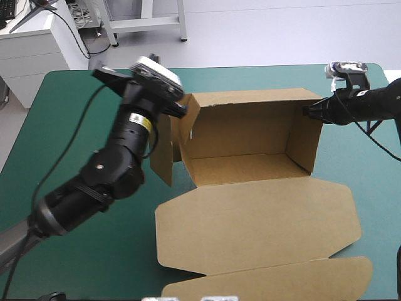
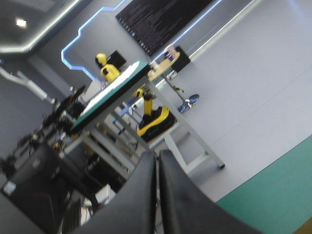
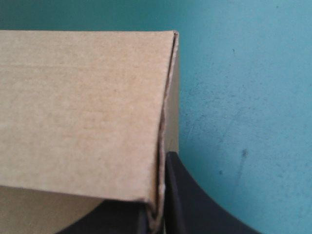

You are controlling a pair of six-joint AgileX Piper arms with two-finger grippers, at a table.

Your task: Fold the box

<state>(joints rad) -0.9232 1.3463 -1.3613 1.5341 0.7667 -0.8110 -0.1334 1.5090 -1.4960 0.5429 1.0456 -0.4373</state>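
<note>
Teal-green worktop (image 1: 69,119), with the box (image 1: 250,150) set at its middle, walls raised.
The lid (image 1: 257,219) is laid flat toward the near edge. The box's far right corner is pinched by the right end effector (image 1: 307,111), with board seen between its black fingers (image 3: 195,204). The left end effector (image 1: 183,108) is raised high above the left side of the box, its fingers pressed together.

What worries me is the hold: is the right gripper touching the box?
Touching. The right wrist view shows the right gripper clamped on the box, its wall's edge pinched between the fingers.
</note>
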